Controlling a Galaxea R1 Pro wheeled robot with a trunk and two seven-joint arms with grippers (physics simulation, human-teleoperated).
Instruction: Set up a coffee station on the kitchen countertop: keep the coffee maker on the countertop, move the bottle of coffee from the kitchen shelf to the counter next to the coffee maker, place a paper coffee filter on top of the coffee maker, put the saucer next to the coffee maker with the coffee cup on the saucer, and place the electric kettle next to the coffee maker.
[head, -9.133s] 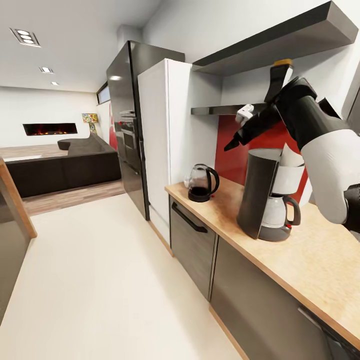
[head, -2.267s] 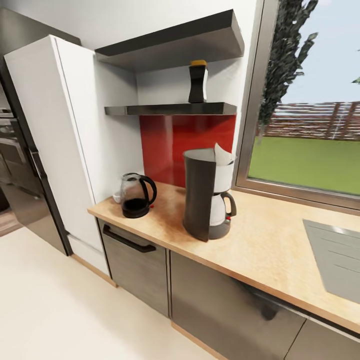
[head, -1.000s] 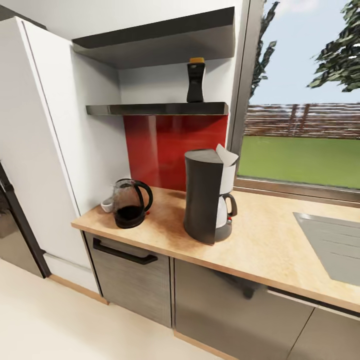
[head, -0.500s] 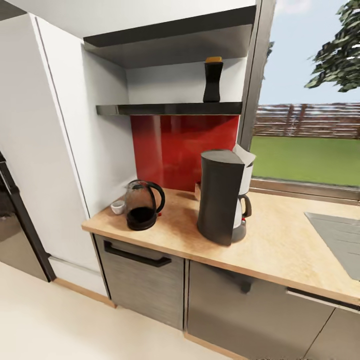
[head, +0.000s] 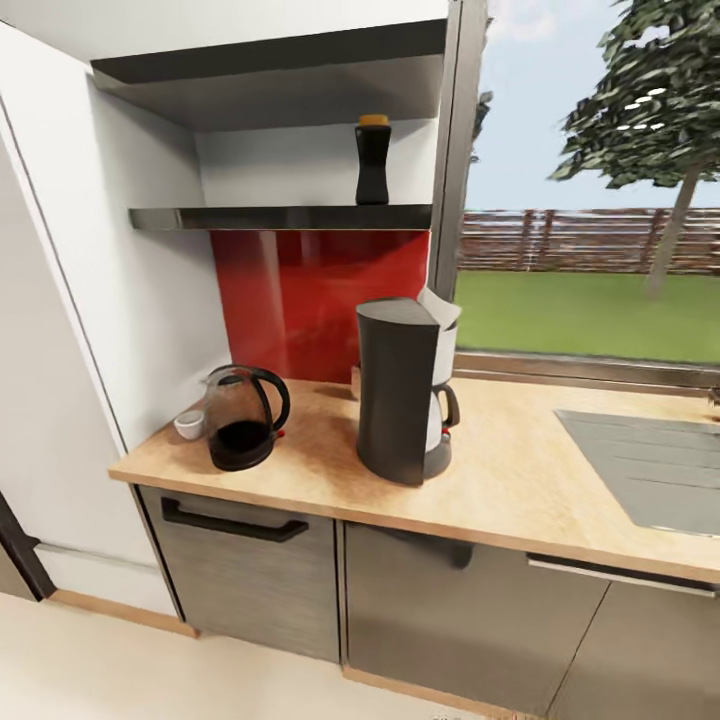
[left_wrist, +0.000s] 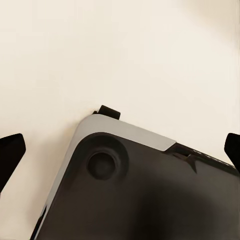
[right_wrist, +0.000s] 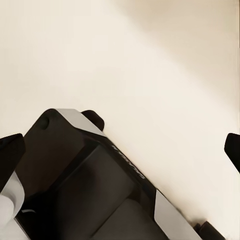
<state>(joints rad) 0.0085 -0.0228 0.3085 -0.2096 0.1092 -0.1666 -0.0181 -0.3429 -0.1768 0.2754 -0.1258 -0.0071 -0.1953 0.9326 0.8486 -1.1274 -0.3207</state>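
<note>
**Frontally viewed: coffee station in progress**

Counted on the countertop (head: 530, 480): one coffee maker (head: 398, 390), one electric kettle (head: 240, 417), one coffee cup (head: 189, 424) and one inset grey sink (head: 645, 468). One bottle of coffee (head: 373, 160) stands upright on the kitchen shelf (head: 280, 217), a thin glossy black slab; one thicker dark grey slab shelf (head: 270, 75) hangs above it. One paper coffee filter (head: 437, 308) sits in the top of the coffee maker, its white pointed corner rising above the filter basket.

The coffee maker is a tall dark grey body with a pale carafe, black handle and small red switch. The kettle is rounded clear glass with black base, lid and looped handle; it stands well to the left of the coffee maker, apart from it. The small white cup sits just beside the kettle, on its wall side; whether a saucer lies under it cannot be told. The bottle is dark brown and waisted, with a yellow-gold lid, directly above the coffee maker's position against the red backsplash (head: 320, 300).

Both wrist views look down at the pale floor (left_wrist: 125, 55) and the robot's dark base (left_wrist: 140, 195). The left gripper (left_wrist: 120, 150) and right gripper (right_wrist: 120, 150) each show black fingertips (left_wrist: 10, 155) at opposite picture edges: spread wide, holding nothing, far from every counter item.
</note>
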